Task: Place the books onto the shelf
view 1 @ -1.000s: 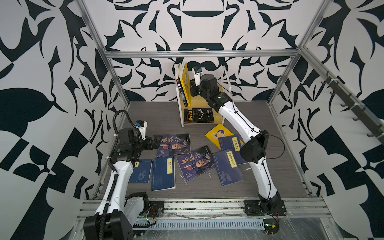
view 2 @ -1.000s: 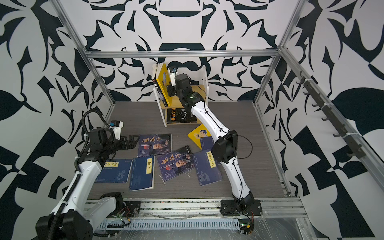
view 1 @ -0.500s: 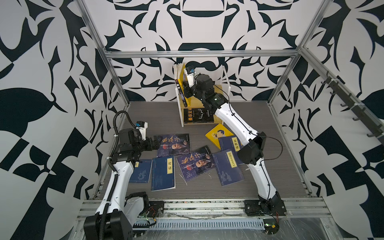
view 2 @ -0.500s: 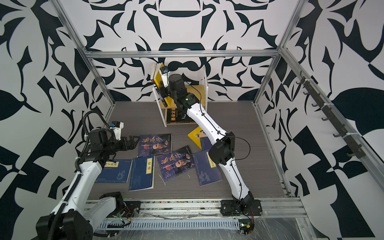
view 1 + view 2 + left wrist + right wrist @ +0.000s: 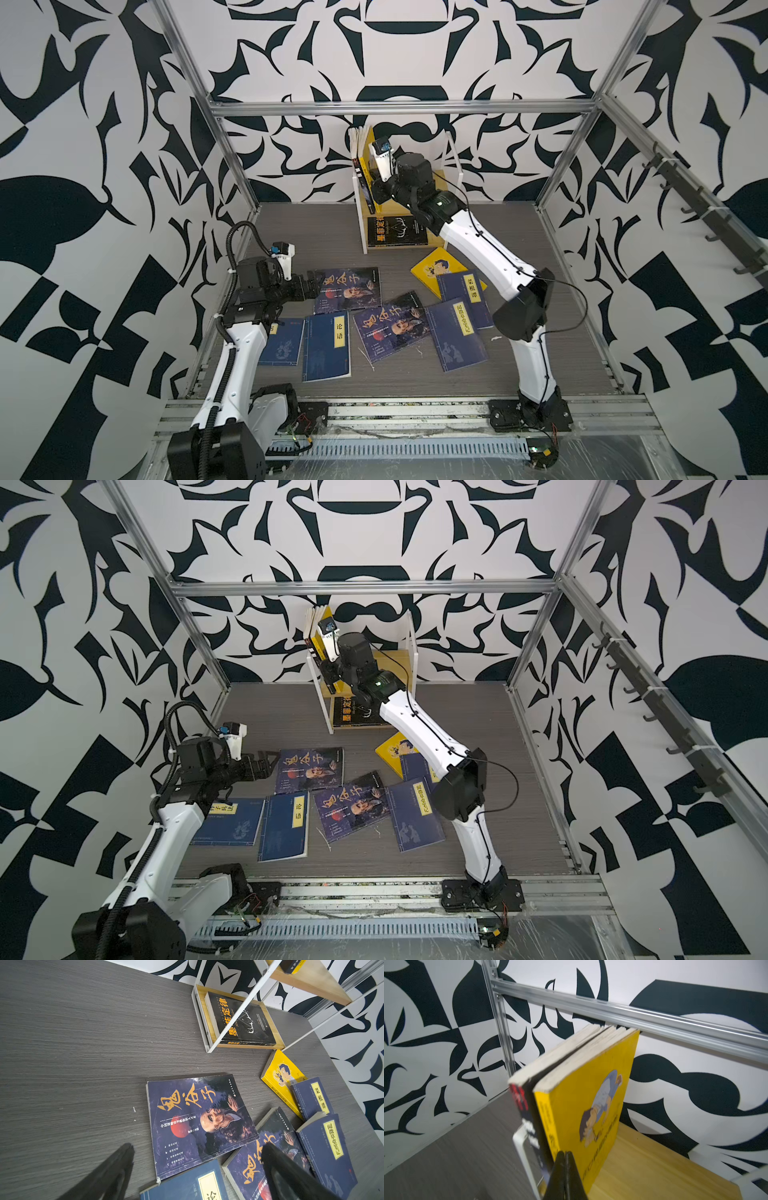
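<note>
The shelf (image 5: pixel 441 179) stands at the back centre. A yellow book (image 5: pixel 591 1105) and a dark book (image 5: pixel 527 1109) stand upright at the left end of its top board (image 5: pixel 643 1163). A black book (image 5: pixel 397 230) lies flat on the lower tier. My right gripper (image 5: pixel 565 1154) is shut and empty, with its tips at the yellow book's lower spine corner. Several books lie flat on the floor: two navy portrait ones (image 5: pixel 347 289) (image 5: pixel 390 326), navy ones with yellow strips (image 5: pixel 326 345) (image 5: pixel 457 332), and a yellow one (image 5: pixel 432 266). My left gripper (image 5: pixel 198 1147) is open, low beside the nearer portrait book (image 5: pixel 197 1122).
The floor is grey wood grain (image 5: pixel 83 1043), fenced by aluminium posts and rails (image 5: pixel 399 109) and patterned walls. The right arm's elbow (image 5: pixel 521 307) hangs over the right-hand books. Another navy book (image 5: pixel 282 343) lies under the left arm. Wall hooks (image 5: pixel 706 208) line the right side.
My right gripper has swung left along the top tier, up to the standing books. The left arm and the floor books have not moved.
</note>
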### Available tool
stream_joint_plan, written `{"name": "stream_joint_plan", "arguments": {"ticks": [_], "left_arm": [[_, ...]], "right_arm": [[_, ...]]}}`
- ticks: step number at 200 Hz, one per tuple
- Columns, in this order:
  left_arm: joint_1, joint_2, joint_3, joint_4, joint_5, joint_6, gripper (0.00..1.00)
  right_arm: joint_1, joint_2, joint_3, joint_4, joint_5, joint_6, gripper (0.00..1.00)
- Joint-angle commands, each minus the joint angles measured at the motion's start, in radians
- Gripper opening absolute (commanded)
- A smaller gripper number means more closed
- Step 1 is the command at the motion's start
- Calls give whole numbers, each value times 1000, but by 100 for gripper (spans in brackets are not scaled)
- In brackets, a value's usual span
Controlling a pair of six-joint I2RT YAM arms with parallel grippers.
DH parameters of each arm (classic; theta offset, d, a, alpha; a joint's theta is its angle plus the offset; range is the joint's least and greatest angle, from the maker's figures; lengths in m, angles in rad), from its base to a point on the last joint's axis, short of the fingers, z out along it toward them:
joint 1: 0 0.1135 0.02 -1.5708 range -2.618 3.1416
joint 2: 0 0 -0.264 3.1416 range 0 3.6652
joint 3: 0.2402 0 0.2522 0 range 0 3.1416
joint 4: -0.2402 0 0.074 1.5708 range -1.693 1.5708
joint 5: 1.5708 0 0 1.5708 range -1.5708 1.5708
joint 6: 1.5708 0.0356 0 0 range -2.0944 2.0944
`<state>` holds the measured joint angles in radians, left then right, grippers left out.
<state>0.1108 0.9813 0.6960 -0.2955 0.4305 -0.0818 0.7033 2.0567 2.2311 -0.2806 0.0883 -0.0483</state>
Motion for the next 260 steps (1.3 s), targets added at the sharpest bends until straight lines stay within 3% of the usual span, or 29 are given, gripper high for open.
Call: {"name": "stream_joint_plan", "arguments": {"ticks": [1, 26, 72, 124, 163, 197, 260], "left_arm": [[1, 9, 4, 4, 14, -41, 100], [3, 33, 10, 2, 10, -73, 100], [2, 86, 19, -2, -18, -133, 100], [3, 165, 44, -40, -62, -86, 100], [3, 244, 71, -60, -62, -94, 99], [3, 345, 107, -68, -57, -126, 95], [1, 503, 139, -74, -30, -195, 86]], "right_arm": [[7, -156, -123, 80, 48, 32, 0], [7, -269, -303, 80, 83, 75, 5], [9, -468, -687, 165, 55, 236, 30], [32, -580, -1021, 274, -2, 390, 58], [68, -552, -1134, 327, -23, 527, 60], [76, -502, -1181, 362, -48, 676, 57], [79, -345, -1176, 455, -133, 896, 56]]}}
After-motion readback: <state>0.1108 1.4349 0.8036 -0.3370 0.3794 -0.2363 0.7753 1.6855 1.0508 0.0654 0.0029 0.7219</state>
